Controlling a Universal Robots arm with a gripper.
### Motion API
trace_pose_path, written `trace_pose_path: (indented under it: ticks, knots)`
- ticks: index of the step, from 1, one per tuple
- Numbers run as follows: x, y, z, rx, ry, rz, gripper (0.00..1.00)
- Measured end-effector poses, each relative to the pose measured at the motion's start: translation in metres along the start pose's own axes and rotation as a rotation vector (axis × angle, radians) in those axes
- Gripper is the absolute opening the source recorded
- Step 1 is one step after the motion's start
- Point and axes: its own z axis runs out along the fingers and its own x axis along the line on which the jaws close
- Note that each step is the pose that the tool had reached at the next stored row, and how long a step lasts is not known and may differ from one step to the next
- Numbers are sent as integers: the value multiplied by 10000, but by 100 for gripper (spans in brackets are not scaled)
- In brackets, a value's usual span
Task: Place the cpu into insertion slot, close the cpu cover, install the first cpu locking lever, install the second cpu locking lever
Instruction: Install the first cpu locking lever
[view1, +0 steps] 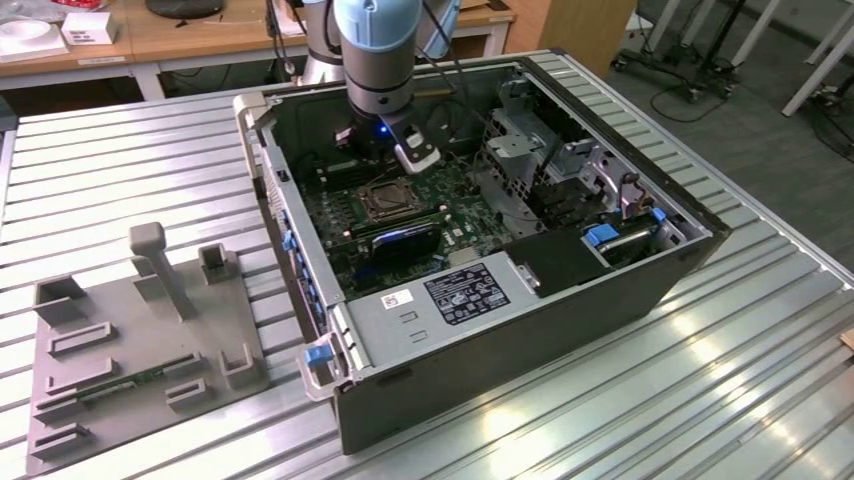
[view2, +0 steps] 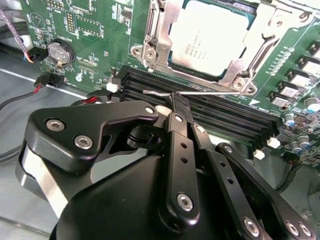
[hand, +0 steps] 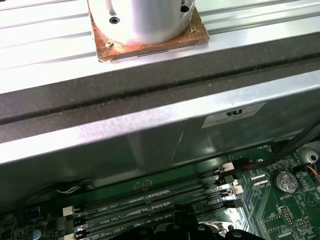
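Observation:
In the second wrist view the pale cpu (view2: 209, 36) lies in the insertion slot (view2: 150, 50), and the silver cpu cover (view2: 235, 76) is folded down around it. A thin silver locking lever (view2: 210, 90) stands free across the black memory slots (view2: 235, 117), apart from the socket's edge. My gripper (view2: 177, 101) is shut, its tips resting against that lever near its hooked end. In the exterior view the gripper (view1: 376, 152) hangs inside the open computer case, just behind the socket (view1: 388, 198).
The case walls (view1: 274, 190) enclose the green motherboard (view2: 95, 30). A coin battery (view2: 60, 51) and red-black cables (view2: 45, 82) lie near the gripper. Drive cages (view1: 534, 160) stand toward the exterior view's right. A grey fixture plate (view1: 134, 340) lies on the ribbed metal table (view1: 747, 380).

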Motion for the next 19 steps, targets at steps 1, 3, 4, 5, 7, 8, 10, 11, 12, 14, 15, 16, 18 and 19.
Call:
trace_pose_path:
  ticks: [1,3,4,5,7,8,10,11,12,14,15,16,18,19]
  knots:
    - [1,2,1,0,-1,0,11]
    - [2,3,1,-2,-3,-1,11]
    - [3,4,2,-2,-3,-1,11]
    - [3,4,2,-2,-4,-1,11]
    - [3,5,2,-3,-6,0,11]
    - [3,5,2,-3,-7,-1,11]
    - [3,4,5,-3,-8,-1,11]
    - [4,2,7,-4,-9,-1,11]
    - [4,0,8,-4,-10,0,11]
    - [1,-7,6,-5,-8,-1,11]
    - [1,-9,5,-12,-6,2,11]
    - [1,-9,5,-19,-5,3,11]
    - [0,-9,5,-22,-4,3,11]
    - [0,-9,5,-22,-3,3,11]
